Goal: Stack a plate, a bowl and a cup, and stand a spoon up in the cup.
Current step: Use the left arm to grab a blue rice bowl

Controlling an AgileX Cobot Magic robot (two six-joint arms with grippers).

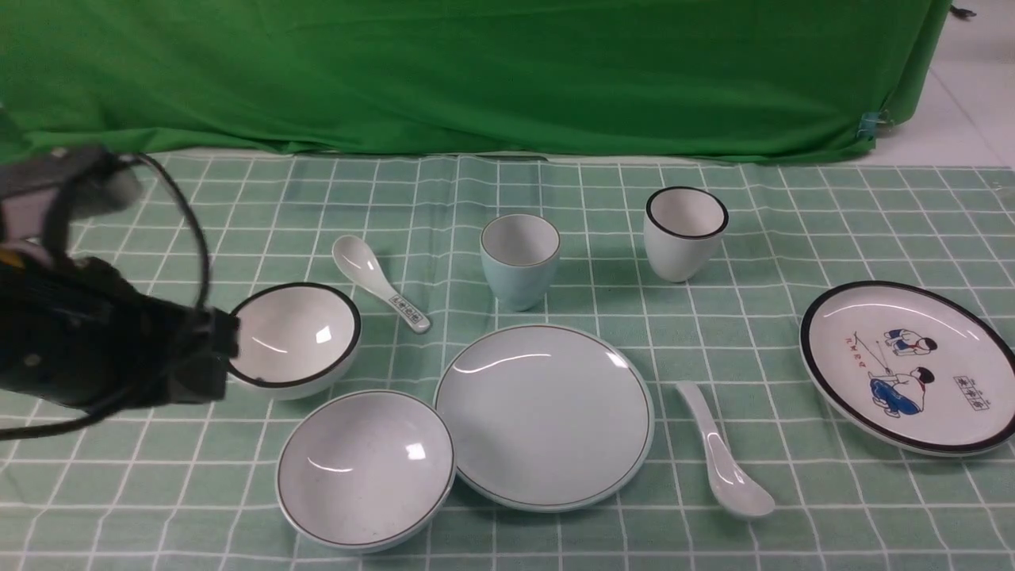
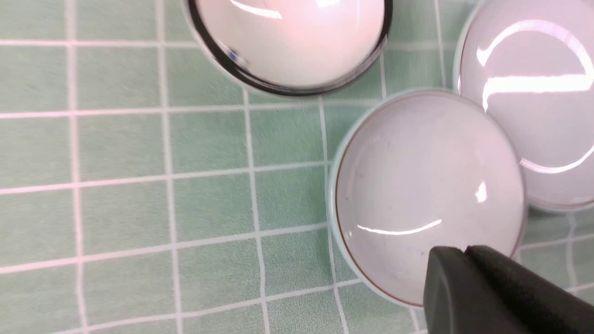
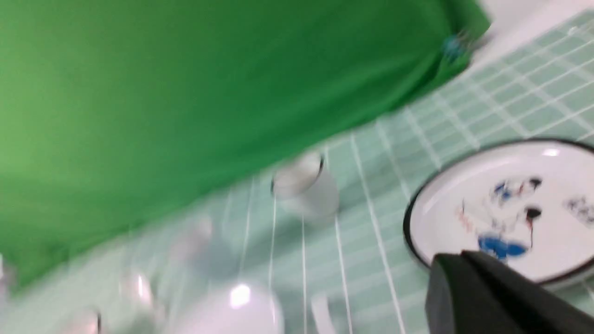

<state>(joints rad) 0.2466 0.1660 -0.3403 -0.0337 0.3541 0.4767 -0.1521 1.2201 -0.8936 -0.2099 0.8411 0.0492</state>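
Note:
The pale blue-green plate [image 1: 545,416] lies near the front middle of the checked cloth. The matching bowl [image 1: 366,468] rests against its left edge. Behind the plate stands the pale blue-green cup [image 1: 519,258], upright. The plain white spoon [image 1: 725,456] lies to the plate's right, bowl end toward me. In the left wrist view my left gripper [image 2: 465,249] is shut and empty, its tip over the near rim of the bowl [image 2: 427,195], with the plate [image 2: 533,93] beside it. My right gripper [image 3: 461,254] is shut and empty in its blurred wrist view; that arm is outside the front view.
A black-rimmed white bowl [image 1: 295,339] sits by my left arm [image 1: 103,349]. A patterned spoon [image 1: 381,284] lies behind it. A black-rimmed white cup [image 1: 686,231] stands at the back right, and a cartoon plate [image 1: 908,366] lies at the right. Green drape [image 1: 476,71] hangs behind.

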